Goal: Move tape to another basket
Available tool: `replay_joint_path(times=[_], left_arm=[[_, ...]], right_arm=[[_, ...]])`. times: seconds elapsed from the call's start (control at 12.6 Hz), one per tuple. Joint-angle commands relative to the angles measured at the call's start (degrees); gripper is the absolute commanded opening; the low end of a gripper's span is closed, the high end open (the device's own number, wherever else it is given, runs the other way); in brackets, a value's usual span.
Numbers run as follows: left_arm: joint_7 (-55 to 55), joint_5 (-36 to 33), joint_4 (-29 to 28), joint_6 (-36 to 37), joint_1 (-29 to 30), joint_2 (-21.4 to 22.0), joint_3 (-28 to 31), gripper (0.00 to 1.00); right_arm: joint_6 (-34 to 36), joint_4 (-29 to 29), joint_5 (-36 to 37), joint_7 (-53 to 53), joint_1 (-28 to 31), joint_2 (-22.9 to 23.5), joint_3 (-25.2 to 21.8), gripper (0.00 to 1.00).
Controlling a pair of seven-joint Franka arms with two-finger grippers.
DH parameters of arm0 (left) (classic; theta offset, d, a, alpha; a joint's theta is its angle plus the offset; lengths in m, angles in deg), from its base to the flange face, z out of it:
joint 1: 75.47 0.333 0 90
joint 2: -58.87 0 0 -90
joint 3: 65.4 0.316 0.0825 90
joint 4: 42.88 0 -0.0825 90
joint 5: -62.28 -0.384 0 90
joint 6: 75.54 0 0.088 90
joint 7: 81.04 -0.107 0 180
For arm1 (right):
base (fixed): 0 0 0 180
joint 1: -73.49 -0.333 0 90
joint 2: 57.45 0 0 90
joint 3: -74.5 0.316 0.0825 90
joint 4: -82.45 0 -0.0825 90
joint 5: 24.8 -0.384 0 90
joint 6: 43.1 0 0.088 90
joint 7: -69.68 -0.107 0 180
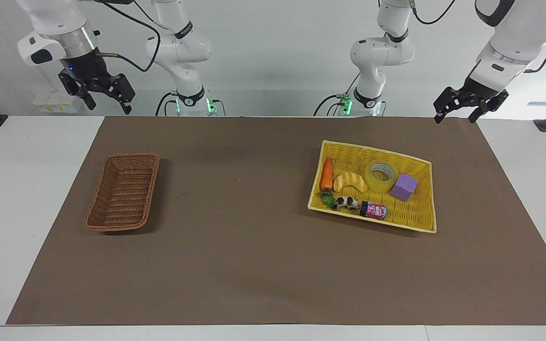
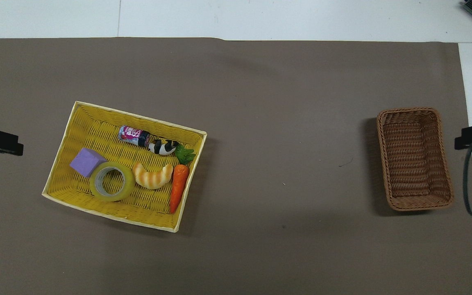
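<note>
The tape (image 1: pixel 381 176) is a yellow roll with a grey-white core. It lies flat in the yellow plastic basket (image 1: pixel 372 148), between a purple block (image 1: pixel 404 186) and a croissant toy (image 1: pixel 350 181). It also shows in the overhead view (image 2: pixel 111 187). The brown wicker basket (image 1: pixel 133 155) stands toward the right arm's end of the table and holds nothing. My left gripper (image 1: pixel 455 116) hangs open and empty over the mat's edge nearest the robots, beside the yellow basket. My right gripper (image 1: pixel 108 105) waits open and empty, raised near the mat's corner by the wicker basket.
The yellow basket also holds an orange carrot toy (image 1: pixel 326 174), a small cow figure (image 1: pixel 346 203) and a small can (image 1: pixel 374 210). A brown mat (image 1: pixel 244 246) covers the table between the two baskets.
</note>
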Motion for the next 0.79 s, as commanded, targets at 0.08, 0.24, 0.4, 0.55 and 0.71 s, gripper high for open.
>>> replay_joint_path(times=[0.08,0.24,0.4,0.55,0.71], left_arm=[[-0.9,0.4,-2.6,-0.2,-0.2,2.0,0.4,1.00],[-0.9,0.4,-3.2,-0.4,-0.2,2.4,0.4,1.00],[-0.8,0.4,-4.0,-0.6,-0.1,2.7,0.4,1.00],[-0.9,0.5,-5.3,-1.2,-0.1,3.2,0.4,1.00],[-0.8,0.5,-6.5,-2.7,-0.2,3.5,0.4,1.00]], right_arm=[[0.0,-0.5,-0.3,-0.7,0.2,-0.8,0.2,1.00],[0.0,-0.5,-0.3,-0.7,0.2,-0.8,0.2,1.00],[0.0,-0.5,-0.3,-0.7,0.2,-0.8,0.2,1.00],[0.0,-0.5,-0.3,-0.7,0.2,-0.8,0.2,1.00],[0.0,-0.5,-0.3,-0.7,0.2,-0.8,0.2,1.00]])
